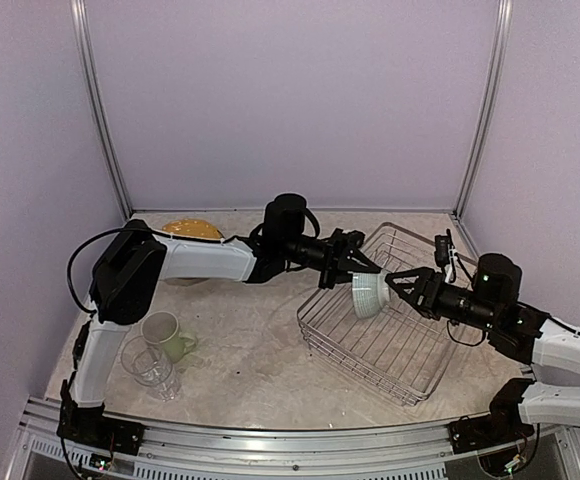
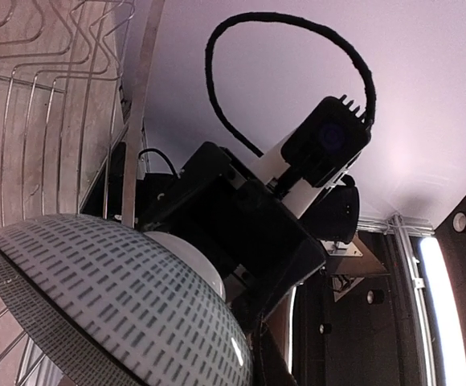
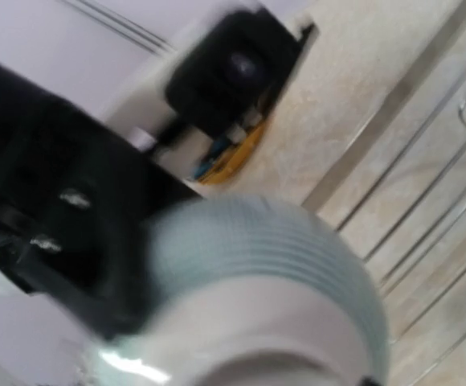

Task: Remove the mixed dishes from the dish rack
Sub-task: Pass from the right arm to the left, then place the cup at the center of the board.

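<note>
Glazed ceramic, the small white-and-blue bowl (image 1: 368,292) hangs tipped on its side in the air over the near-left part of the wire rack (image 1: 410,385), caught between the two hands. The left hand (image 1: 353,265) meets its rim and the right hand (image 1: 398,283) meets its white foot. With the right wrist view blurred and the fingers hidden behind the bowl, I cannot tell which hand is clamped and which is loose. The bowl looks light and stiff but slick and chippable, so the thin rim probably gives the surest pinch. A green mug (image 1: 165,333) and a glass (image 1: 148,365) stand on the tabletop (image 1: 250,340).
</note>
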You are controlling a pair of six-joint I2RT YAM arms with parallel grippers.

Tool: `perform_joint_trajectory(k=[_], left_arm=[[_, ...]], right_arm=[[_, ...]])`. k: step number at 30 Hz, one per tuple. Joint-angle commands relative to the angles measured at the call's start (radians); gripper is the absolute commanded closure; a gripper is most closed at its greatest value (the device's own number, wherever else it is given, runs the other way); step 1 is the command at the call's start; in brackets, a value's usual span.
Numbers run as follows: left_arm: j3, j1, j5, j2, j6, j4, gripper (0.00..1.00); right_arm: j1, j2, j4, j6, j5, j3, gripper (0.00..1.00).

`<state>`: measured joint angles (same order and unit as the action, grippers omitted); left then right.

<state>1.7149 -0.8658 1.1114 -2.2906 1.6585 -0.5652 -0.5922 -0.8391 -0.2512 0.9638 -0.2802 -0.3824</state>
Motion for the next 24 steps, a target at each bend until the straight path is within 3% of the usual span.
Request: perform_joint_trajectory(k=[1,5,11,14,19,24], left_arm=[[-0.025,0.038,-0.003,0.082,-0.136,0.19,1.0],[-0.046,0.071,-0.022,0.148,-0.243,0.319,1.0],[-0.011,0.101,-0.044,0.241,-0.438,0.553,1.0],[0.045,0.11,-0.078,0.299,-0.577,0.756,1.0],[0.159,0.137,-0.279,0.399,-0.857,1.142,1.0],[0.145,0.184,-0.47,0.477,-0.981,1.337,1.0]], right_arm=[[0.009,0.046,0.005,-0.041,0.029,-0.016,0.27],[0.008,0.066,0.036,-0.054,0.043,-0.031,0.15],[0.008,0.065,0.06,-0.065,0.054,-0.037,0.13],[0.009,0.062,0.059,-0.063,0.054,-0.037,0.13],[0.008,0.057,0.057,-0.062,0.059,-0.035,0.12],[0.008,0.041,0.049,-0.059,0.06,-0.032,0.12]])
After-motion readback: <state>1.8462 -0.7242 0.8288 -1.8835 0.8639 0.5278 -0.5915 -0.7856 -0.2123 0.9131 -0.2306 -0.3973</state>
